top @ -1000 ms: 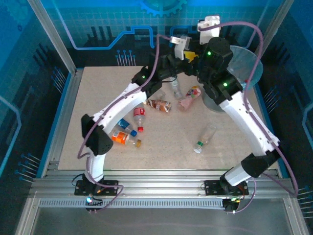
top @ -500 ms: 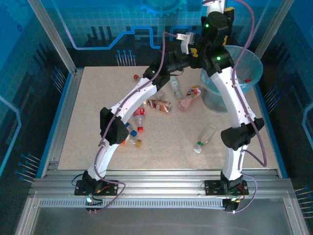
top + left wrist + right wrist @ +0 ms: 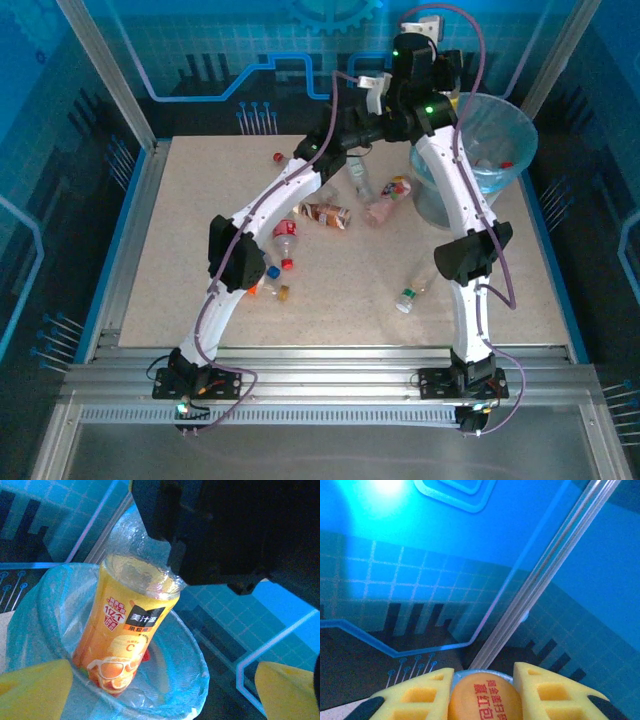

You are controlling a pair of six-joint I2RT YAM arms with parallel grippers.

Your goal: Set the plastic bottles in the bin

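Note:
My right gripper (image 3: 482, 692) is shut on the orange cap of a plastic bottle (image 3: 485, 702). The left wrist view shows that bottle (image 3: 125, 630), with its orange label, hanging cap-up over the bin (image 3: 200, 670). My left gripper (image 3: 160, 695) is open just in front of the bin, its yellow fingers (image 3: 35, 690) wide apart and not touching the bottle. The bin (image 3: 505, 125), lined in light blue, stands at the table's far right. Several more plastic bottles lie on the table, among them a brown-labelled bottle (image 3: 327, 213), a pink bottle (image 3: 388, 200), a red-labelled bottle (image 3: 285, 240) and a green-capped bottle (image 3: 418, 283).
Both arms stretch to the far right corner and cross close together near the bin. A loose red cap (image 3: 278, 157) lies at the far side of the table. Metal frame posts and blue panels enclose the table (image 3: 200, 220).
The right arm has lowered and swung back over the bin, carrying the orange bottle. The left arm has stretched farther toward the bin. The bottles on the table have not moved.

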